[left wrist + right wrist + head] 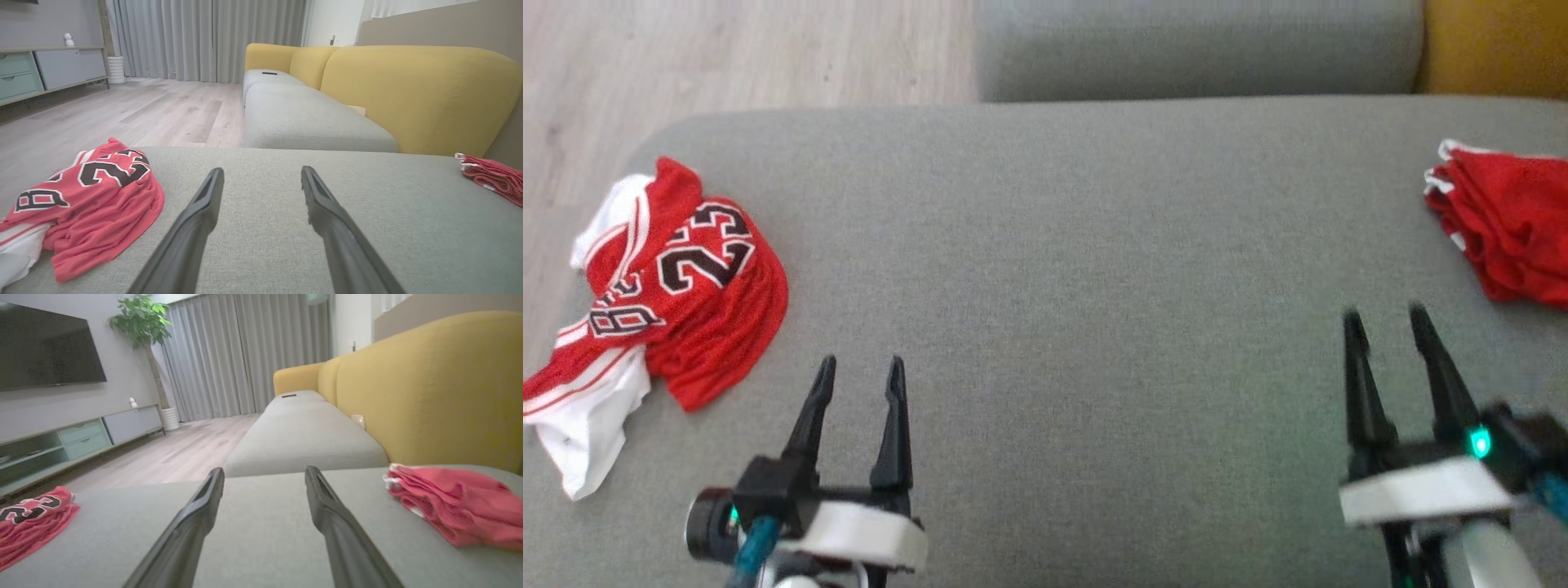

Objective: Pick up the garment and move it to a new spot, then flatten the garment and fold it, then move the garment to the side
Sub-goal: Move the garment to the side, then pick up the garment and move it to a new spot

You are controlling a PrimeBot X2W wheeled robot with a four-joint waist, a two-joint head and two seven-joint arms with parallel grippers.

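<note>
A crumpled red and white jersey with black number 23, the garment (pixel 666 286) (pixel 88 200) (pixel 28 520), lies at the left end of the grey sofa seat (pixel 1078 245). My left gripper (pixel 859 371) (pixel 261 179) hovers open just right of it, with nothing between its fingers. A folded red garment (pixel 1507 220) (pixel 453 502) (pixel 492 177) lies at the right end of the seat. My right gripper (pixel 1387 322) (pixel 264 479) stands open below and left of that folded pile, holding nothing.
The seat ends at the left over a pale wooden floor (pixel 727 57). A second grey seat (pixel 1201 45) adjoins at the back, with a yellow backrest (pixel 416 94) on the right. A TV cabinet (pixel 77 437) and a potted plant (pixel 143 326) stand across the room.
</note>
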